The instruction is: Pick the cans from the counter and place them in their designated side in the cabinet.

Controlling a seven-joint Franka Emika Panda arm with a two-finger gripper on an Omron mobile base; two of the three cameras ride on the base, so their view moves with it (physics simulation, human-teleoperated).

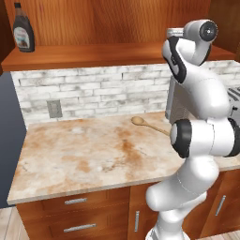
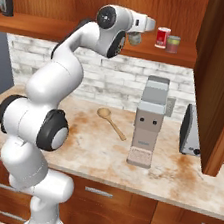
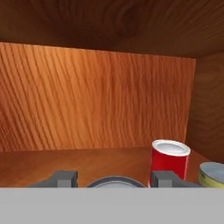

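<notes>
On the cabinet (image 2: 157,54): red, white-banded can (image 2: 163,38)

left base view: from behind the arm (image 1: 197,117) on its left, facing forward and down over the worktop (image 1: 84,154) toward the brick wall.
right base view: from behind, right side, same heading.
hand view: close inside the cabinet (image 3: 96,96), level along the shelf (red can (image 3: 169,159) very near).
shared: both base views take in worktop, spoon (image 2: 110,121) and shelf (image 2: 40,25).
</notes>
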